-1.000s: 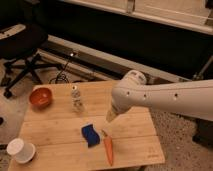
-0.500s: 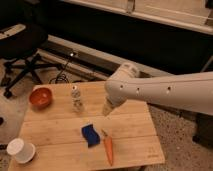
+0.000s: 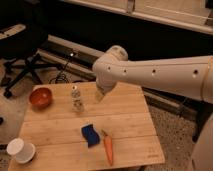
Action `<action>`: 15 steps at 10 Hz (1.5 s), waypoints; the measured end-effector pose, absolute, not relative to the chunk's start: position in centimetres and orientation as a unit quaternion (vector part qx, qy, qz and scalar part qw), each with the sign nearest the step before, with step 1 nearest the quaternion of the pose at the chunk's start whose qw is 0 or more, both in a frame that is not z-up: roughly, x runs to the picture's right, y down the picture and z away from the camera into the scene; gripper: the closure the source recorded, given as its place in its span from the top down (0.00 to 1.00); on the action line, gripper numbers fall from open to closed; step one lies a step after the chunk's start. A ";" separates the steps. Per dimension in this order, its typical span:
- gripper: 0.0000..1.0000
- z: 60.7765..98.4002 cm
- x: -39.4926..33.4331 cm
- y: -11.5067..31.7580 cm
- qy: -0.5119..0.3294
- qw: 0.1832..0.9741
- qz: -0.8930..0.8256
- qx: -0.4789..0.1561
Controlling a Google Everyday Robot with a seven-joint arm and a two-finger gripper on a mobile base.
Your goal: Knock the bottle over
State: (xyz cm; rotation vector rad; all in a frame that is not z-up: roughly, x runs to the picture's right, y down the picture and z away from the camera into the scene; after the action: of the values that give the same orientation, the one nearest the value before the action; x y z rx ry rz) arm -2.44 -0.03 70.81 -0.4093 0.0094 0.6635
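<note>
Seemingly we are at the approach step: our tool (image 3: 100,95) hangs just beside the upright bottle (image 3: 77,99) on the bench (image 3: 131,126); wide or narrow, we cannot tell. Next we need a sideways push.

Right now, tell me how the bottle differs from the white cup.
The bottle is clear and see-through; the white cup is opaque. The bottle is slim and capped; the cup is wider and closed on top. The bottle stands beside the orange bowl; the cup sits at the table's near left corner. The bottle stands upright; the cup is upside down. The tool hangs just right of the bottle.
</note>
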 end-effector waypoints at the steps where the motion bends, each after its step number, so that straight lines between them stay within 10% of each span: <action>1: 0.41 70.8 -3.8 -0.6 -0.004 0.925 0.317 -0.208; 5: 0.02 69.0 -10.3 -3.8 -0.046 0.919 0.295 -0.255; 15: 0.00 71.0 -20.7 -3.9 -0.078 0.898 0.248 -0.354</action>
State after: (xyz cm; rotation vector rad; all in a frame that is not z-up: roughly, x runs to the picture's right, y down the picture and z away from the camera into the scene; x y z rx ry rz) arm -20.68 -3.87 70.96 -0.7339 -0.1619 0.5140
